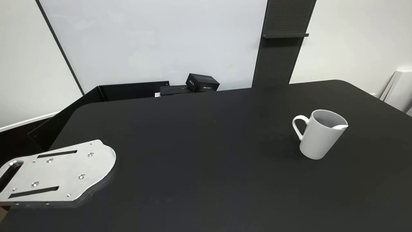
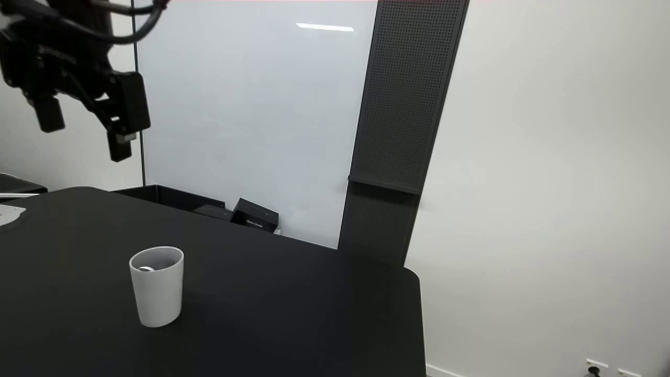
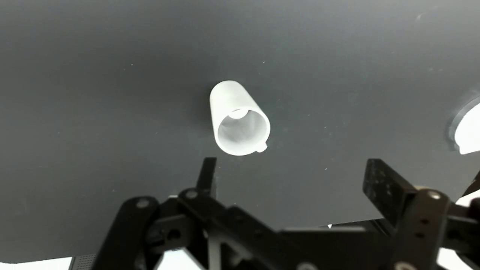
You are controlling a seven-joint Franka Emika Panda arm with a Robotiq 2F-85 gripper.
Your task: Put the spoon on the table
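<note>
The white spoon stands inside a white mug, and only its end shows at the mug's rim. That end shows in both exterior views, and it is a small oval in the wrist view. The rest of the spoon is hidden in the mug. The mug stands on the black table. My gripper is open and empty, high above the table. In the wrist view its fingertips are wide apart, with the mug ahead of the left finger. The gripper is out of view in an exterior view.
A flat white metal plate with holes lies at one side of the table. A black tray with black boxes is beyond the table's far edge, by the wall. The mug's handle sticks out toward the plate's side.
</note>
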